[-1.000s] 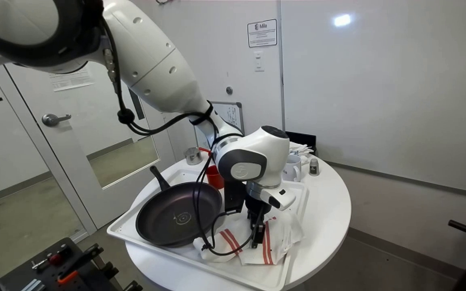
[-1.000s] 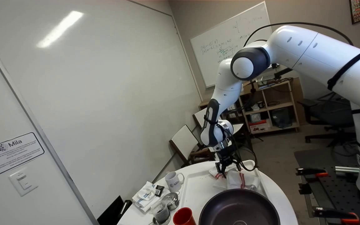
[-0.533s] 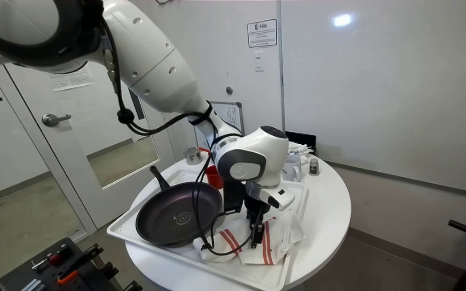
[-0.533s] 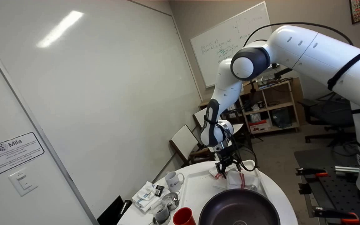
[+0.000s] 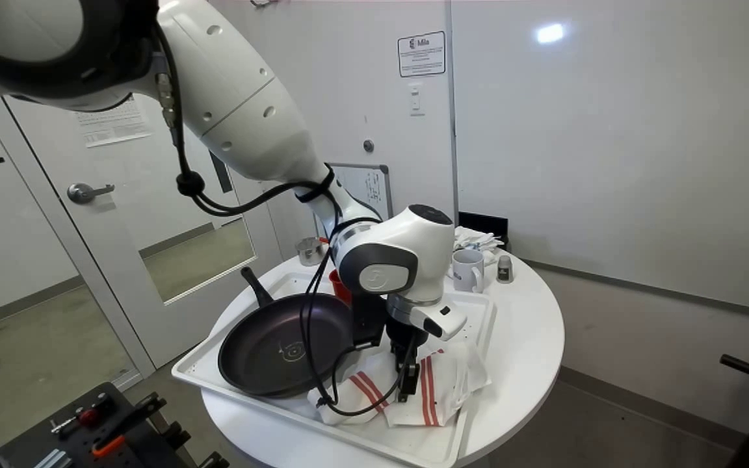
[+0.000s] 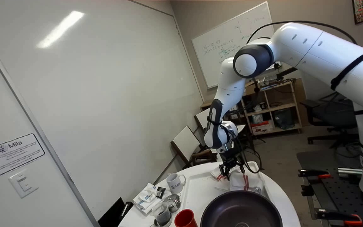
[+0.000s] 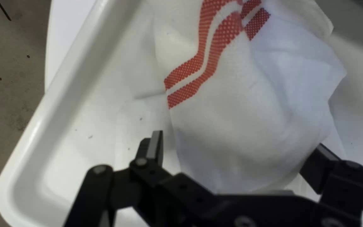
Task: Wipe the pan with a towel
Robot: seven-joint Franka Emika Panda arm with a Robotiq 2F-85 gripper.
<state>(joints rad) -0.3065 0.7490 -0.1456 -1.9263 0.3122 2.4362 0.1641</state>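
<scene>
Slightly, the black gripper [image 7: 238, 145] shifts, jaws apart over the red-striped white cloth [image 7: 232, 104], so the round black pan [image 5: 267, 348] probably waits.

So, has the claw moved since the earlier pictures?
Yes: in an exterior view, the claw has shifted slightly toward picture left, judged against the white tray.
</scene>
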